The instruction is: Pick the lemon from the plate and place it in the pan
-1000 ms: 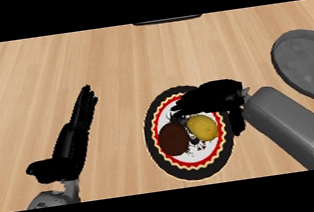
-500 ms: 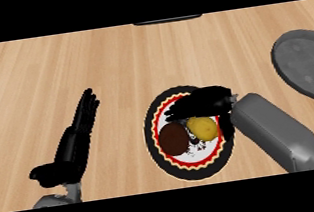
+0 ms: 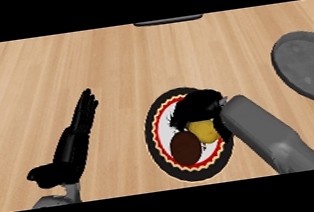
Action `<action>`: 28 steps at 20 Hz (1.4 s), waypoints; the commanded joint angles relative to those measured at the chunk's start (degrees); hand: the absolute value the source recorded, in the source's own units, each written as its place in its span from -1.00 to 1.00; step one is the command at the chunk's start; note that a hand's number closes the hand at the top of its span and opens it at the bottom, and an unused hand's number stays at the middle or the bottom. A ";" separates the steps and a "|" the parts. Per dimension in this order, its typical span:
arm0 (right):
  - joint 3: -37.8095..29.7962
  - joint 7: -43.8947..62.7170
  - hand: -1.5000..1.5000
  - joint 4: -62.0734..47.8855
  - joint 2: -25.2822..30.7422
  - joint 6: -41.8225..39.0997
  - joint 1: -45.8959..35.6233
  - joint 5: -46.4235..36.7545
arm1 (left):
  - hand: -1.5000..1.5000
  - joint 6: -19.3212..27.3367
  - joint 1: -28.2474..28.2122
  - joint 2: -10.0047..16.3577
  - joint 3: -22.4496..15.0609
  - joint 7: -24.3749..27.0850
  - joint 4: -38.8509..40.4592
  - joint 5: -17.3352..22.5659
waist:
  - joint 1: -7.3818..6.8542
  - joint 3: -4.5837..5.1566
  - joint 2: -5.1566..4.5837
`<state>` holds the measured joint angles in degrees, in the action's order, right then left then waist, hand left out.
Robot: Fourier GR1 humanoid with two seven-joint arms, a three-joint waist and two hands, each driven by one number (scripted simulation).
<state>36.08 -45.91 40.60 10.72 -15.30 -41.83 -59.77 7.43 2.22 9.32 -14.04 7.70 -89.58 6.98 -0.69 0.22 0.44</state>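
At lower centre the right robot hand curls round the lemon on the plate, so the pick is under way; next it likely needs lifting toward the pan at upper right.

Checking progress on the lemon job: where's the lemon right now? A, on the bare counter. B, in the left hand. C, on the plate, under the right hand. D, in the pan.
C: the lemon lies on the plate with the right hand curled over its top, well apart from the pan.
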 commanded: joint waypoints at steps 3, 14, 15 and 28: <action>-1.02 -3.28 1.00 -3.59 -2.12 5.21 1.36 -4.80 | 0.00 0.29 1.55 -2.88 0.50 0.40 2.46 -1.49 | 0.33 -0.22 -0.52; -12.46 -7.21 1.00 -2.79 -1.28 14.90 1.09 0.18 | 0.00 -1.97 -3.92 -1.17 0.87 -0.02 -3.25 -1.24 | 0.09 -0.25 -0.48; -16.14 2.60 1.00 -0.93 -2.00 13.03 1.64 2.52 | 0.00 -0.69 -1.64 -1.84 2.33 0.23 -0.51 -1.07 | 1.56 -0.21 -0.18; -36.50 52.63 1.00 11.65 -0.30 33.59 4.80 6.27 | 0.00 0.10 -4.32 -0.47 3.71 -0.49 -0.96 -1.31 | 6.52 0.05 1.92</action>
<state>2.53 -2.59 44.90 11.13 14.00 -37.77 -54.02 7.94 -1.55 8.74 -10.17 7.22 -90.53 5.55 5.39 0.25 2.00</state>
